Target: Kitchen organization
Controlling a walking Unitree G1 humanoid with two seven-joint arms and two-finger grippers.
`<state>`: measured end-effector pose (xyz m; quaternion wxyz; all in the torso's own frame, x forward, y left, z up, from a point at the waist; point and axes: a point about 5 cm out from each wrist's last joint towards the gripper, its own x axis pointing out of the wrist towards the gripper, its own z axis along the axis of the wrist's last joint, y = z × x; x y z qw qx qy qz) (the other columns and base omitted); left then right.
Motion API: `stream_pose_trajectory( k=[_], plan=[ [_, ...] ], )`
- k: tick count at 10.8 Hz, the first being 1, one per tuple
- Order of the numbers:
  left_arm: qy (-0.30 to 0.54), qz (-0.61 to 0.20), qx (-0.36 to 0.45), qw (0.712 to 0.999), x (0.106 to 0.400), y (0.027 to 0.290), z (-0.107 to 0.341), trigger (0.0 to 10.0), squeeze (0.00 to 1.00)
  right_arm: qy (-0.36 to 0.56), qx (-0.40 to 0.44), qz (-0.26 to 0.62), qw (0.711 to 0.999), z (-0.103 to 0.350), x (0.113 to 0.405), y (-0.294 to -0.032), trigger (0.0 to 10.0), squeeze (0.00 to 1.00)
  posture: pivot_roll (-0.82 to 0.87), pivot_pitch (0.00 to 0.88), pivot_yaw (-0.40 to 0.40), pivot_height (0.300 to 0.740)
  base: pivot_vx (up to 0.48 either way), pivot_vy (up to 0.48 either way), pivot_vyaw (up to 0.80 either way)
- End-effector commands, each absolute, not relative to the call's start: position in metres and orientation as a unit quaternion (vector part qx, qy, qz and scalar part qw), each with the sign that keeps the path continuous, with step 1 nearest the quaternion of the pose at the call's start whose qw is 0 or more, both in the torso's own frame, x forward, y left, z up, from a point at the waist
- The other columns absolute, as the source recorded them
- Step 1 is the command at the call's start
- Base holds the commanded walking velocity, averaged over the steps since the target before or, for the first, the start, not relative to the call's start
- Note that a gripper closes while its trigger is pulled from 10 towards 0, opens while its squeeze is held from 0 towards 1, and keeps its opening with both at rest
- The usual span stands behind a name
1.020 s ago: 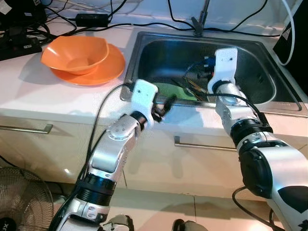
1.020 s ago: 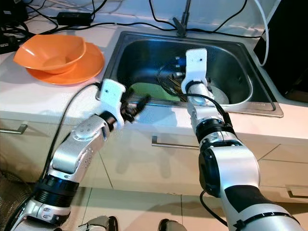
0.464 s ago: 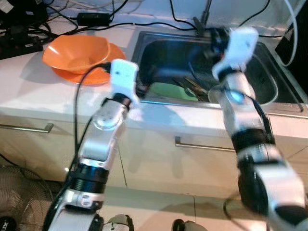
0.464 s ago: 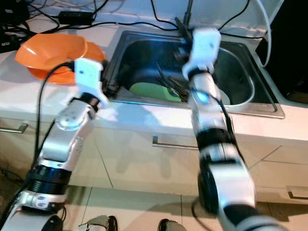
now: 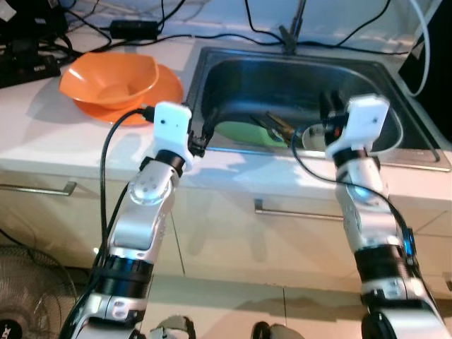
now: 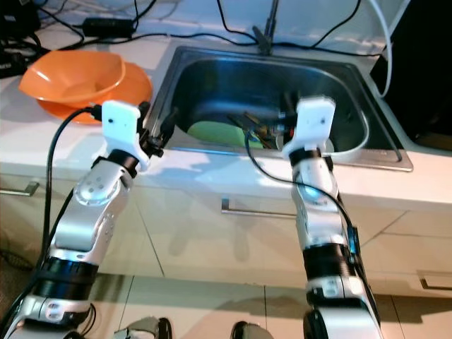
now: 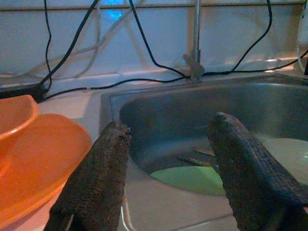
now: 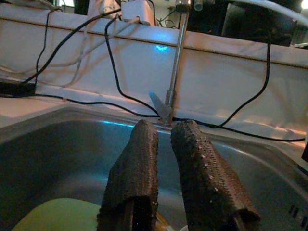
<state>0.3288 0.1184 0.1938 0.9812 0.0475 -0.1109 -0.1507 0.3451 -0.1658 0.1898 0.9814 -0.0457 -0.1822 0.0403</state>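
Observation:
A steel sink (image 5: 233, 67) holds a green plate (image 5: 244, 133), several dark utensils (image 5: 279, 127) and a white dish (image 5: 387, 138) at its right side. On the counter to the left an orange bowl (image 5: 109, 78) stands on an orange plate (image 5: 164, 93). My left gripper (image 7: 168, 125) hovers open and empty at the sink's front left corner, pointing into the basin. My right gripper (image 8: 166, 126) is shut and empty, held above the sink's front right part (image 5: 330, 113), aimed toward the faucet (image 8: 175, 57).
Black cables and a power adapter (image 5: 134, 28) lie along the back of the white counter (image 5: 49, 134). Drawer handles (image 5: 293, 212) run below the counter front. A fan (image 5: 32, 300) stands on the floor at lower left. A dark object (image 5: 427, 60) sits right of the sink.
My right gripper rose out of the sink from among the utensils and now sits further right and nearer. My left gripper swung left from the sink's front edge to its left corner.

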Motion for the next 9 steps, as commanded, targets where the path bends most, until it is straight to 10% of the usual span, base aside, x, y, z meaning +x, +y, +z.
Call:
stream_pose_trajectory(
  k=[1, 7, 8, 9],
  plan=[
    [-0.111, -0.155, 0.050, 0.980, 0.326, 0.120, 0.193, 10.0, 0.00, -0.193, -0.048, 0.046, 0.979, 0.196, 0.342, -0.165, 10.0, 0.00, 0.07, 0.044, -0.038, 0.740, 0.000, 0.000, 0.00],
    [-0.121, -0.079, 0.311, 0.939, 0.351, 0.182, 0.226, 10.0, 0.00, -0.168, -0.025, 0.050, 0.984, 0.189, 0.338, -0.151, 10.0, 0.00, 0.08, 0.029, -0.028, 0.740, 0.000, 0.000, 0.00],
    [-0.106, -0.063, 0.372, 0.920, 0.358, 0.204, 0.238, 10.0, 1.00, -0.167, -0.025, 0.043, 0.985, 0.191, 0.340, -0.154, 10.0, 0.00, 0.08, 0.040, -0.025, 0.740, 0.000, 0.000, 0.00],
    [-0.081, -0.057, 0.411, 0.906, 0.365, 0.220, 0.242, 10.0, 1.00, -0.167, -0.025, 0.040, 0.985, 0.192, 0.340, -0.155, 10.0, 0.00, 0.08, 0.046, -0.025, 0.740, 0.000, 0.000, 0.00]
  ],
)
